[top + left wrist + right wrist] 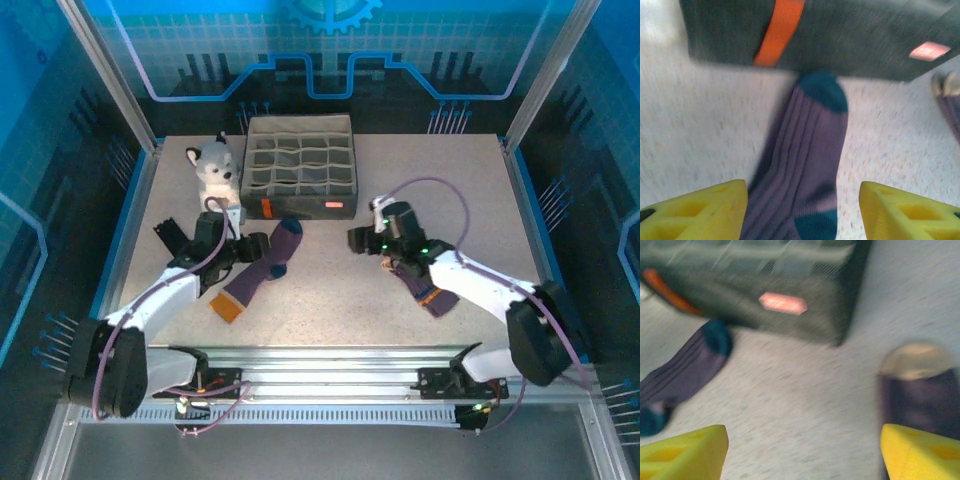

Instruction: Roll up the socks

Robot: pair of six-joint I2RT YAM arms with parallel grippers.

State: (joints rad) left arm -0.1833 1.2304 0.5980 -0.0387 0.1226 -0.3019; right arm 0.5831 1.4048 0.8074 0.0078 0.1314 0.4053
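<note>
Looking down on a pale speckled table [330, 300], boxed in by blue-lit panels. Finding the navy-toed sock [262, 270] lying left of centre in the top view, stretching diagonally from orange cuff at lower left to toe at upper right and pointing at the grey organiser [300, 207]. Seeing, in the left wrist view, the left gripper [802, 210] straddling that sock across its width, jaws standing apart on either side and gripping nothing. Finding the tan-toed sock [435, 298] right of centre, lying partly under the right arm, toe aiming upper left. Seeing the right gripper [802, 455] gaping wide and holding nothing, with that sock sitting at the right edge of its wrist view, above the right-hand finger rather than in the gap. Probably needing a sideways shift there before any pinch.
</note>
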